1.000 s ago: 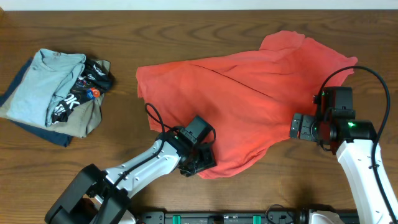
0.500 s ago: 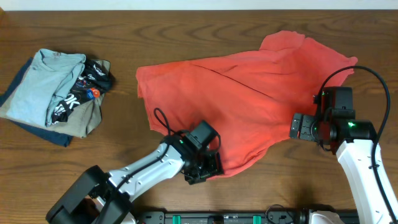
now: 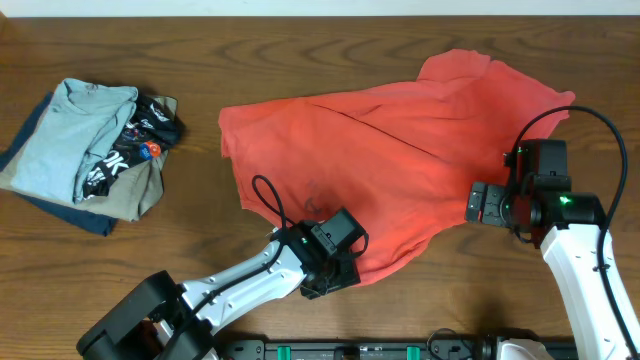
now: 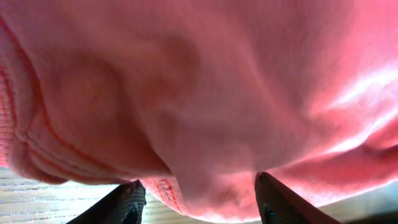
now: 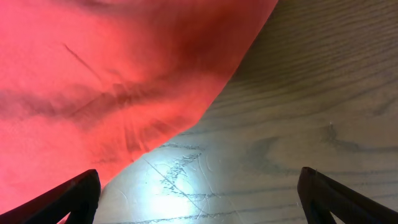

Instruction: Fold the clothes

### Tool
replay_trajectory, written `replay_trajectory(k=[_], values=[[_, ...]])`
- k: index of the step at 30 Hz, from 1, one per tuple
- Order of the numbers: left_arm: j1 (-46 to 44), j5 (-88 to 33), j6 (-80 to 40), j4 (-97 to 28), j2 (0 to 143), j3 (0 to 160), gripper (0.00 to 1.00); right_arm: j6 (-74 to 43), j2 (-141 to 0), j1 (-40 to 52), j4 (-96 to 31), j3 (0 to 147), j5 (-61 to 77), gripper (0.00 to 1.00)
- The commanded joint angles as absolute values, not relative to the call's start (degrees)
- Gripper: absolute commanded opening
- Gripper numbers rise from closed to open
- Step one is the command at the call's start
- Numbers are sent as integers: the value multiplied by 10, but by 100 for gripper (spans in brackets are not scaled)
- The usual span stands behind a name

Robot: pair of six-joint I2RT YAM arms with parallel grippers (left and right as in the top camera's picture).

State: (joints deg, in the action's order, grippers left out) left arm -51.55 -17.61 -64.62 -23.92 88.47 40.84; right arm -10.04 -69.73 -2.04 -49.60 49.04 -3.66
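Note:
The coral-red T-shirt (image 3: 400,150) lies spread and rumpled across the middle and right of the table, with a small dark print showing beside my left gripper. My left gripper (image 3: 338,268) is at the shirt's near hem. In the left wrist view its fingers (image 4: 196,202) stand partly open, with a hanging fold of the shirt (image 4: 205,124) between them and a sliver of table showing beside the left finger. My right gripper (image 3: 487,204) sits at the shirt's right edge. In the right wrist view its fingers (image 5: 199,199) are wide open over bare wood, and the shirt's edge (image 5: 112,87) lies just beyond them.
A pile of folded clothes (image 3: 85,150) sits at the far left: a light blue-grey shirt on top, a black garment with white print (image 3: 135,140), and tan and dark pieces beneath. Brown wooden table (image 3: 560,60) all around.
My left gripper has slid right and toward the near edge along the shirt's hem. The right arm has not moved.

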Motion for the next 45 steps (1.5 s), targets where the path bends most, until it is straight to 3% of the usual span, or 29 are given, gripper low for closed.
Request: replay_trajectory(k=[1, 4, 7, 9, 11, 12, 17, 22, 26, 27, 29, 31, 36, 45], values=[[-519, -142, -680, -241, 888, 405, 59, -107, -692, -26, -495, 498, -41, 99], [-528, -145, -693, -241, 888, 405, 59, -107, -692, -26, -495, 498, -41, 99], [-532, -142, -693, -241, 888, 405, 46, -107, -692, -26, -495, 498, -41, 99], [-532, -136, -693, -241, 892, 405, 33, -107, -692, -26, -495, 498, -41, 99], [-532, -110, -688, -241, 897, 405, 10, -107, -692, -26, -495, 498, -41, 99], [-531, -95, -681, -241, 899, 405, 6, -107, -692, -26, -495, 498, -41, 99], [-478, -38, -583, -255, 894, 412, 6, -107, -692, -26, -496, 498, -41, 99], [-315, -19, -453, -321, 872, 473, 6, -109, -692, -26, -496, 498, -41, 99], [-176, -35, -420, -332, 869, 520, 6, -118, -692, -26, -495, 498, -40, 99], [-155, -48, -420, -329, 869, 522, 9, -118, -692, -26, -496, 498, -41, 99], [-113, -100, -420, -323, 869, 522, 37, -118, -692, -26, -496, 498, -41, 99], [-91, -157, -420, -329, 869, 520, 43, -118, -692, -26, -496, 498, -41, 99], [-117, -237, -420, -381, 869, 510, 45, -118, -692, -26, -495, 498, -41, 99], [-297, -184, -451, -400, 871, 508, 45, -118, -692, -26, -496, 498, -41, 99]])
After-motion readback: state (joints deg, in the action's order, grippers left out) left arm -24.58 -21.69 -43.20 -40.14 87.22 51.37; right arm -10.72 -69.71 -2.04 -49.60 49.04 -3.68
